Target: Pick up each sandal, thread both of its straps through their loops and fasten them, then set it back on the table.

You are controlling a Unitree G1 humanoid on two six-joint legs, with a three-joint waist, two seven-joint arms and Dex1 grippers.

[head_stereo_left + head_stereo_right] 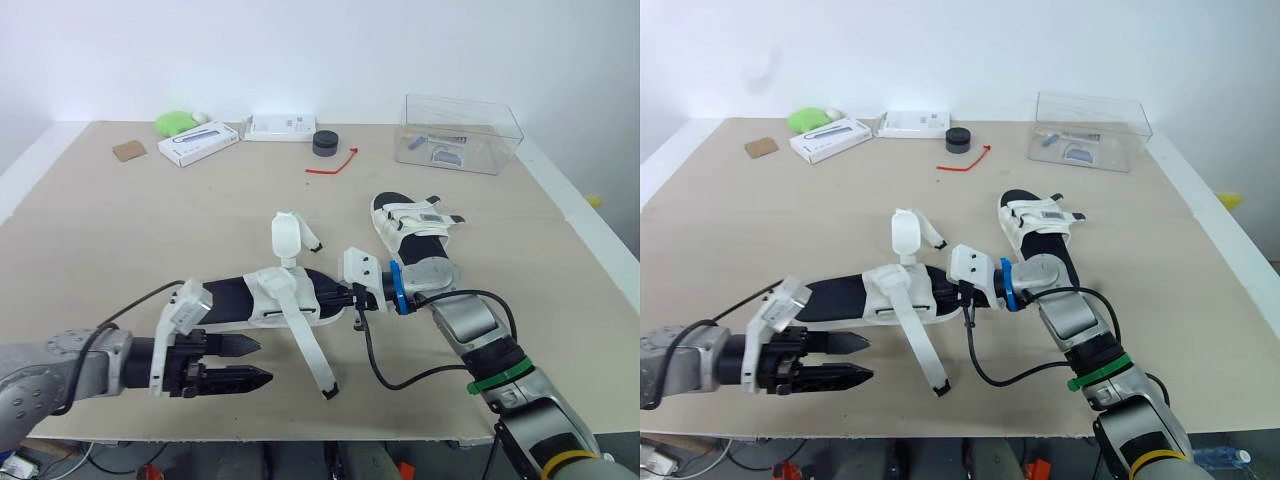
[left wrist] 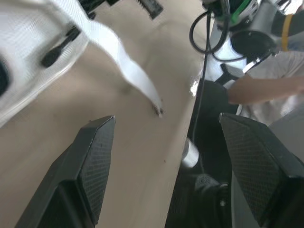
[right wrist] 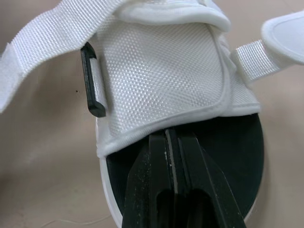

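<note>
I'm on the strap-threading step for the unfastened sandal (image 1: 250, 300). My right jaws, closed, pin its insole. My left jaws gape wide at seven o'clock and must next pinch the loose strap (image 1: 308, 348) at five.

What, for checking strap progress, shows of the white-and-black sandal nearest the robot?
The sandal, white mesh upper over black footbed, lies sole-down on the beige table. Both webbing straps are unfastened: the long strap trails toward the near edge, the padded-tab strap spreads to the far side. Its black plastic loop is empty. The right gripper, shut, touches the footbed.
</note>
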